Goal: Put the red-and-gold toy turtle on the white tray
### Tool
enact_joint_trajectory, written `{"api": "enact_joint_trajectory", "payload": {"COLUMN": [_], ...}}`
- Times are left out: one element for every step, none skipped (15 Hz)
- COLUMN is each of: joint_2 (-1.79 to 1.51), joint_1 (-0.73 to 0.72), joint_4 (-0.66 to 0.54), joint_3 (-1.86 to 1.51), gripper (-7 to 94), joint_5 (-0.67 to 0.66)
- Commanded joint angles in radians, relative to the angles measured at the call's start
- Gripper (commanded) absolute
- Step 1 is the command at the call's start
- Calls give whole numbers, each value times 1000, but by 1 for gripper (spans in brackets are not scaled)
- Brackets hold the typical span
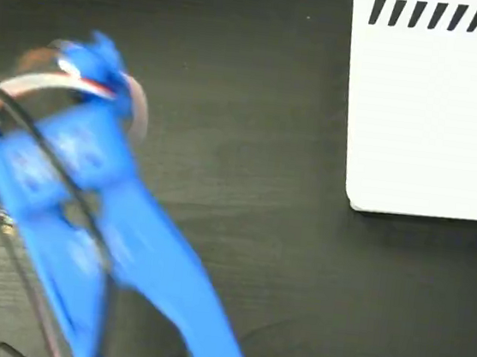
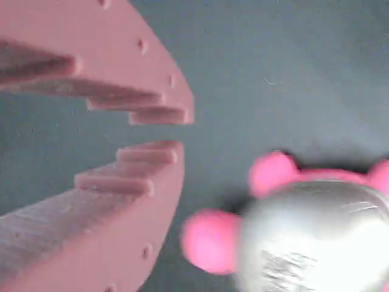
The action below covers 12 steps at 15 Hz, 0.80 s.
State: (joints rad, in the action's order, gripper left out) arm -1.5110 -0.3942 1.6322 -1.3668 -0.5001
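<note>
My gripper (image 2: 173, 132), nearly closed and empty, hangs beside the turtle (image 2: 304, 237) on the counter (image 1: 251, 145); grasp and carry to the tray (image 1: 426, 122) remain.

Motion blur smears the blue arm (image 1: 104, 223) in the fixed view; wrist view is soft, glare whitening the turtle's shell (image 2: 316, 237).

Your blue arm (image 1: 120, 234) leans toward the top left, and your gripper (image 2: 173, 132) has its toothed fingers (image 2: 121, 176) nearly closed on nothing.
</note>
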Motion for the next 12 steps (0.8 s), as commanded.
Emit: {"api": "enact_joint_trajectory", "payload": {"joint_2": [40, 72, 97, 140, 186, 224, 245, 259, 270, 278, 278, 278], "joint_1": [-40, -41, -38, -35, -35, -40, -48, -57, -63, -64, -64, -64], "joint_4": [25, 25, 25, 25, 25, 25, 25, 25, 25, 25, 26, 35], "joint_3": [126, 143, 156, 173, 196, 212, 218, 221, 222, 225, 225, 225], "gripper": [-1, -1, -1, -1, -1, -1, 0, 0, 14, 29, 42, 46], "joint_5": [2, 8, 11, 8, 8, 8, 8, 9, 14, 18, 18, 18]}}
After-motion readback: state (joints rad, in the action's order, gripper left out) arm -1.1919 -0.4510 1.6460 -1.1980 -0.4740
